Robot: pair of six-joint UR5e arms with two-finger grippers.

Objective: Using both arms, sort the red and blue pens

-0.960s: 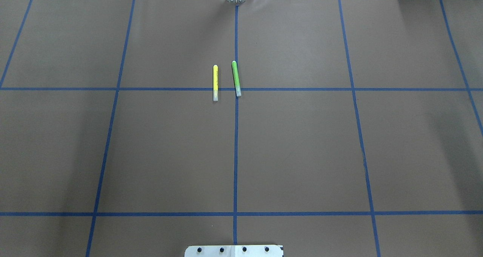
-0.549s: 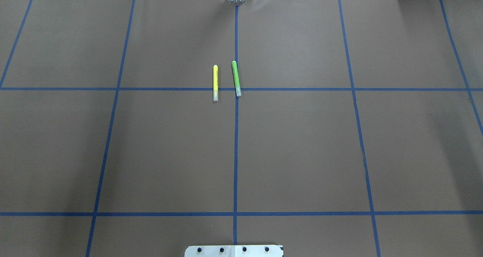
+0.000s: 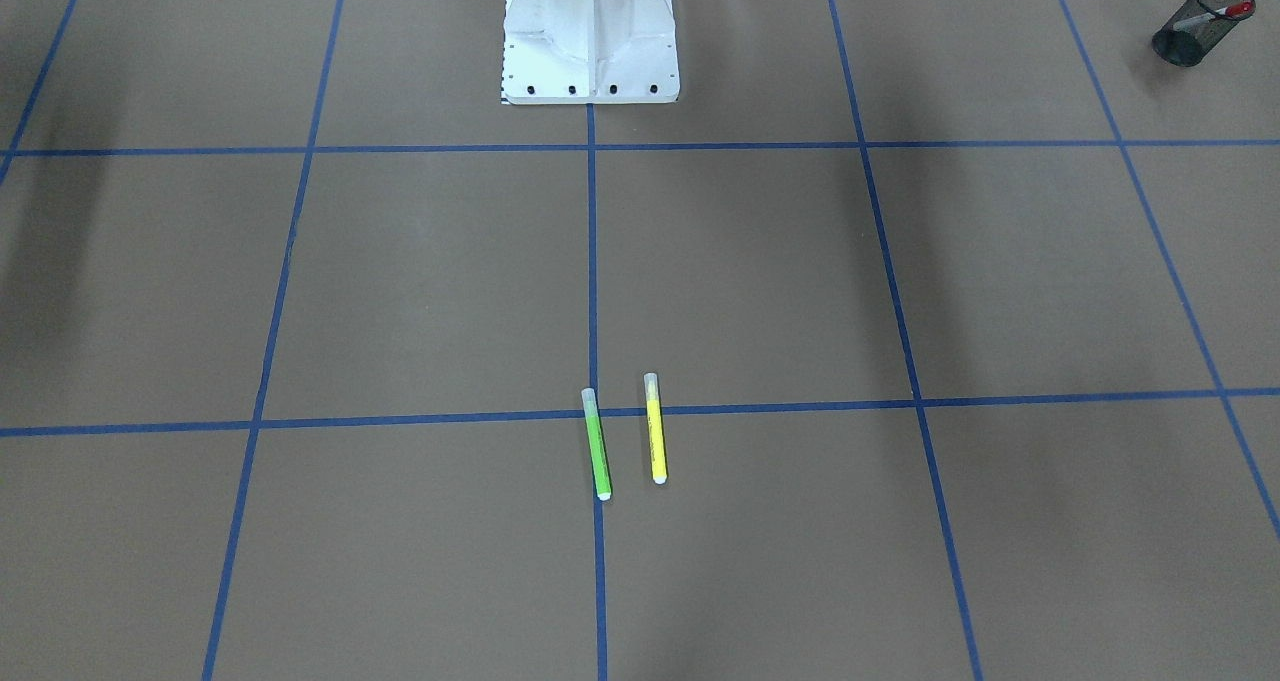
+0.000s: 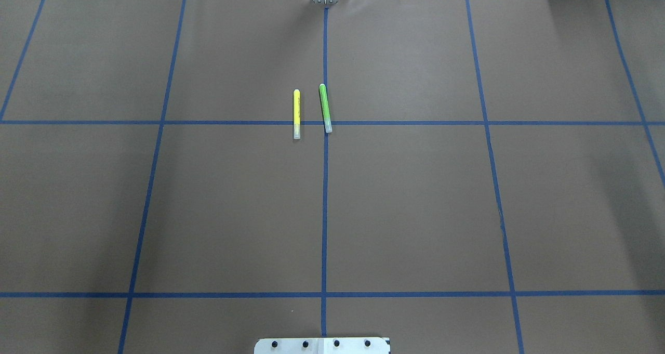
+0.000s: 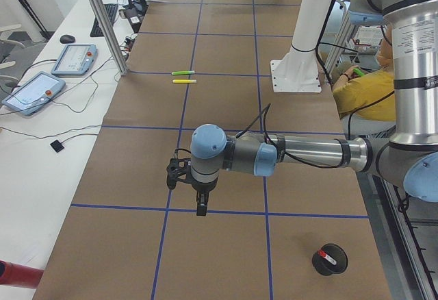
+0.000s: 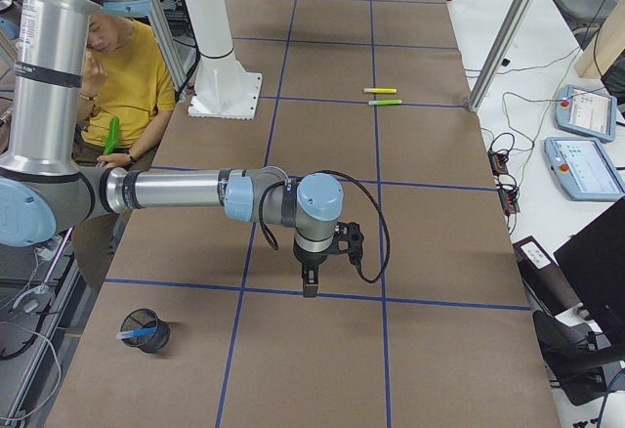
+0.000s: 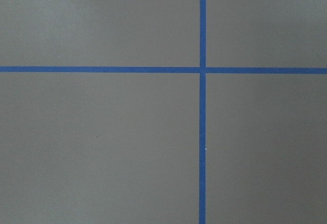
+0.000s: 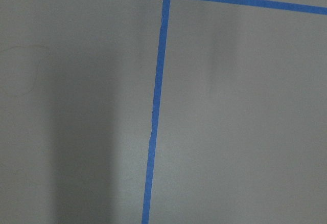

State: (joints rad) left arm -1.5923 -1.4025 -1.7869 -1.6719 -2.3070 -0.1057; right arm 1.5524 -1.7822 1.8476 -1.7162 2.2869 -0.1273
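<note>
Here the brown table (image 4: 415,203), gridded with blue tape (image 4: 324,213), spreads around the white pedestal (image 3: 590,41). Either side of it hang left gripper (image 5: 200,210) and right gripper (image 6: 310,289), open or closed I cannot tell. Farther out, left cup (image 3: 1180,47) holds the red pen (image 3: 1215,15), right cup (image 6: 156,344) the blue pen (image 6: 135,333).

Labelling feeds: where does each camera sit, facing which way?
Front-facing: across the table, facing the pedestal base; no arms.
Overhead: behind the robot, looking forward; base's edge only.
Left: table's left end; left arm near.
Right: table's right end; right arm near.
Left wrist: straight down at tape lines; no gripper.
Right wrist: same.
Shared: exterior views show green marker, yellow marker.
</note>
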